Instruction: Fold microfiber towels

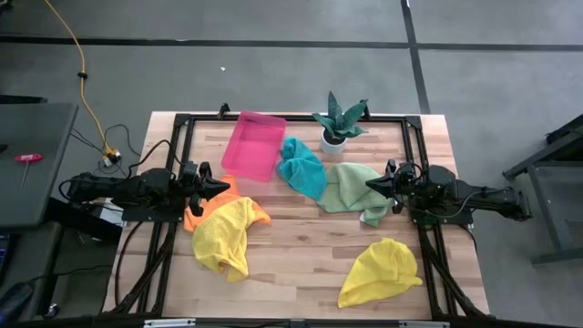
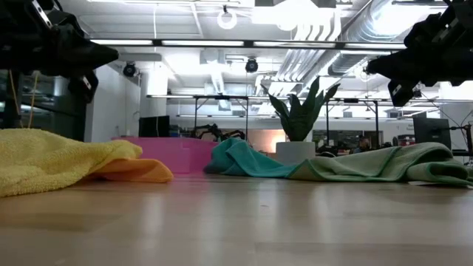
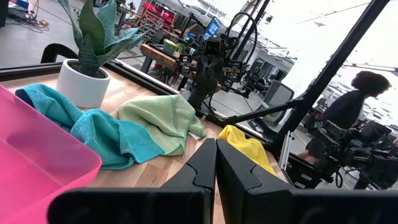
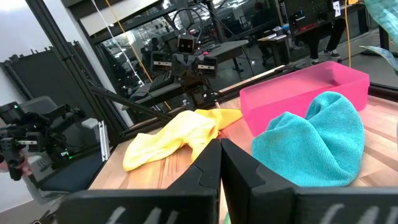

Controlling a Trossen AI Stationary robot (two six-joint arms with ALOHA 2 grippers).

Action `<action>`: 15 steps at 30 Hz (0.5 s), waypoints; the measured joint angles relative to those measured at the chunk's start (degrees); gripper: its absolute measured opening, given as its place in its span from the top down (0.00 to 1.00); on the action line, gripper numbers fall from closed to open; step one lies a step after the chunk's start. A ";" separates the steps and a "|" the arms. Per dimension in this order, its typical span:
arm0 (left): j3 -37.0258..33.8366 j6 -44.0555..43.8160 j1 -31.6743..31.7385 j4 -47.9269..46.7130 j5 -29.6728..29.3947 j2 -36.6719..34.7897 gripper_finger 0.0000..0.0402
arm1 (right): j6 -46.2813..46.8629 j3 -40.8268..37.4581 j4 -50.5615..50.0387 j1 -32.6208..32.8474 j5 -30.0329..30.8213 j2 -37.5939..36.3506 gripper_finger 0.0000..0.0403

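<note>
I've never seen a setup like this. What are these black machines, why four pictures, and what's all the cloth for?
They are two robot arms, each ending in a two-finger gripper. One picture looks down from above, one looks level across the table, and two come from cameras on the arms' wrists. The left gripper and right gripper face each other above the table, both shut and holding nothing. Below lie unfolded towels: two yellow, an orange, a teal and a light green, plus a pink tray and a potted plant.

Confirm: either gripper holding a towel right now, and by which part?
Nothing is held. The left gripper and right gripper are both shut on nothing, raised above the wooden table, clear of the cloths.
</note>
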 joint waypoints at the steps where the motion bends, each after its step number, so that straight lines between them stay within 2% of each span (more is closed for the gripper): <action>1: 0.00 0.00 0.00 0.01 0.00 -0.01 1.00 | 0.00 0.00 0.00 -0.01 0.00 0.01 1.00; 6: 0.01 -0.19 0.00 0.94 -0.82 0.01 1.00 | 0.00 0.00 -0.01 -0.01 0.00 0.02 1.00; 9: 0.00 -4.22 0.00 3.49 -2.78 0.01 1.00 | 0.00 0.00 -0.01 -0.01 0.00 0.02 1.00; 13: 0.00 -8.47 0.04 12.94 -10.01 0.72 1.00 | 0.00 0.00 0.01 0.00 0.00 0.00 1.00; 15: 0.59 -8.47 -0.01 16.05 -10.14 1.83 0.99 | 0.00 0.00 0.01 0.01 0.00 0.00 1.00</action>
